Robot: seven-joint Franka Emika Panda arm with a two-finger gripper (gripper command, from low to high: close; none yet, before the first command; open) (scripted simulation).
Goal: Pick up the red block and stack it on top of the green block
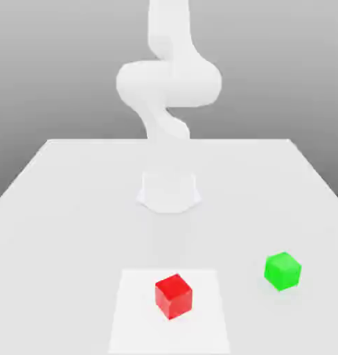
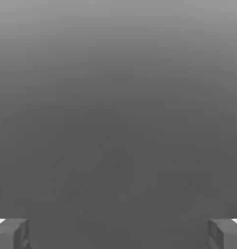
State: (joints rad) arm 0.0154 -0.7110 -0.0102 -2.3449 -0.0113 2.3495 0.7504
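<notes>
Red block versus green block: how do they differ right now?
The red block is red; the green block is bright green. The red block sits on the white square, while the green block rests on the table beyond that square, toward the exterior view's right. Both are cubes, unstacked.

We're noting the red block [image 1: 174, 297] sitting on the white mat [image 1: 206, 333], ext. view; green block [image 1: 282, 271] lying on the table [image 1: 75, 229], well apart, toward ext. view's R.
</notes>
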